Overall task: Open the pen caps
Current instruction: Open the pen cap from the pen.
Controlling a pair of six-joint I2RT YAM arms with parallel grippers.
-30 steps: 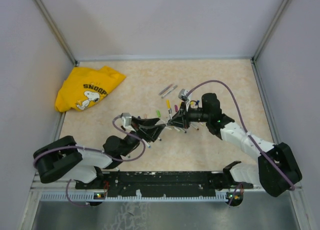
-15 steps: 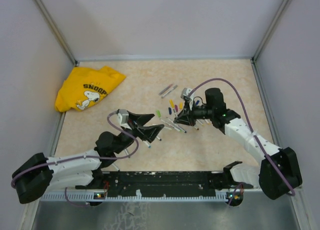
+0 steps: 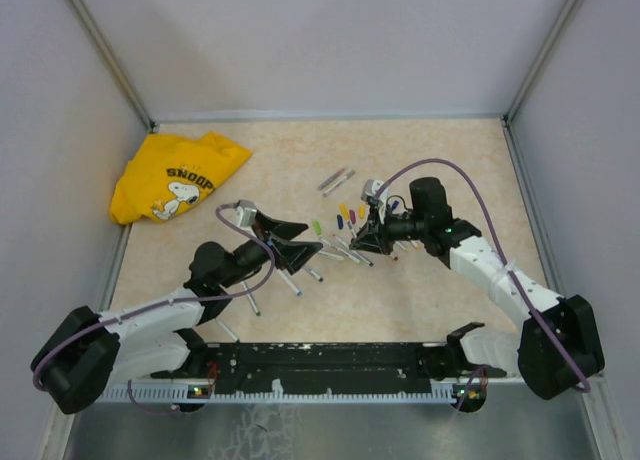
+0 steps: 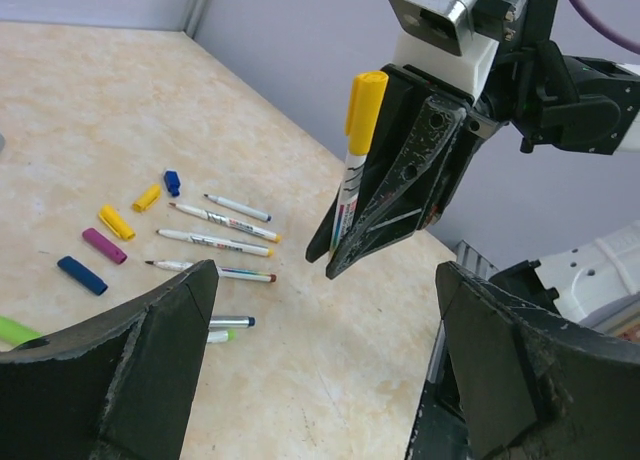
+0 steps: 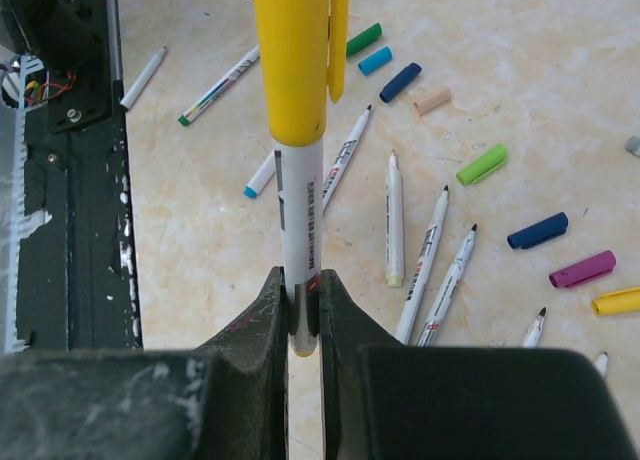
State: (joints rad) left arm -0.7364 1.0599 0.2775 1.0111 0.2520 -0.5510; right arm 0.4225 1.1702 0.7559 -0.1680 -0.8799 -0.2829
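Right gripper (image 5: 303, 292) clamps the pen barrel (image 5: 300, 210); left gripper (image 4: 325, 285) gapes wide. The yellow cap (image 5: 296, 60) above looks light and rigid: pinch its sides.

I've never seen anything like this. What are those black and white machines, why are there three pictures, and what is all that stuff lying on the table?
These are two robot arms bolted at the table's near edge, each ending in a two-finger claw called a gripper. The wide picture comes from a fixed camera above and behind them. The other two come from small cameras on each wrist, so that arm's own fingers show at the bottom.

The right gripper is shut on the lower end of a pen, whose yellow cap is on. The left gripper is wide open and empty, facing it.

On the table lie uncapped pens, loose caps in several colours and, far left, a crumpled yellow shirt.
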